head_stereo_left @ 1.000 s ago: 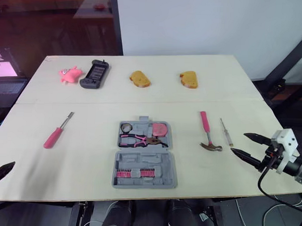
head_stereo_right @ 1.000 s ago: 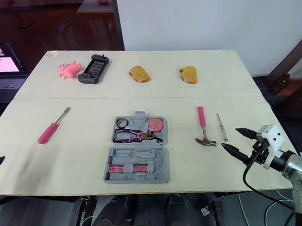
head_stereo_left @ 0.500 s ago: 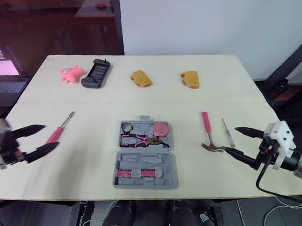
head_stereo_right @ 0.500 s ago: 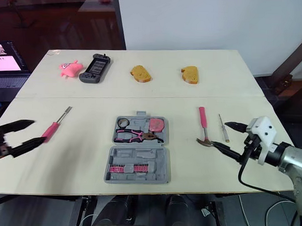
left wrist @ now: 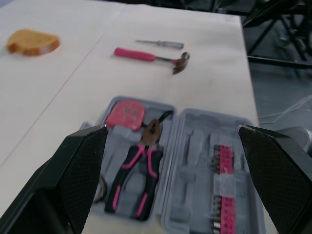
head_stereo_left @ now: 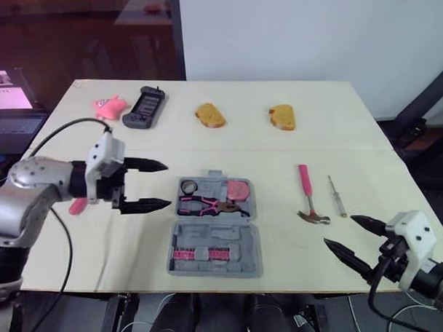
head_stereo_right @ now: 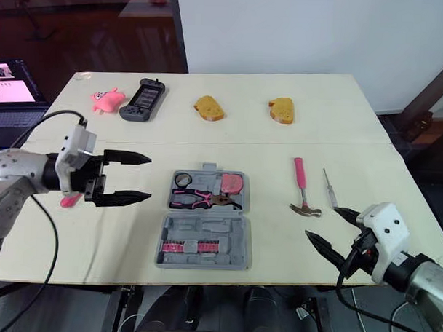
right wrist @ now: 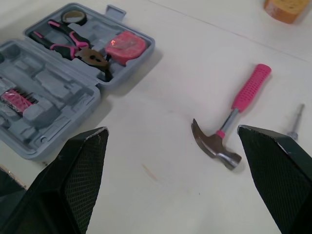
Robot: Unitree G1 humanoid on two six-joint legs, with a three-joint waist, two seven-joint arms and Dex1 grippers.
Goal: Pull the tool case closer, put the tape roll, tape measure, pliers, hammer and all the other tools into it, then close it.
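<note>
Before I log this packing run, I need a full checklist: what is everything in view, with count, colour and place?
tool case: 1, grey, open, centre of the table near the front edge
tape roll: 1, dark, case's far half, left end
pliers: 1, pink-and-black handles, case's far half
tape measure: 1, pink, case's far half, right end
bit set: 1 row, pink, case's near half
hammer: 1, pink handle, right of the case
small screwdriver: 1, silvery, right of the hammer
pink screwdriver: 1, left side, partly hidden
toy: 1, pink, far left
handheld device: 1, black, beside the toy
bread slices: 2, brown, far side
table: 1, pale
left gripper: black, open, left of the case
right gripper: black, open, front right
</note>
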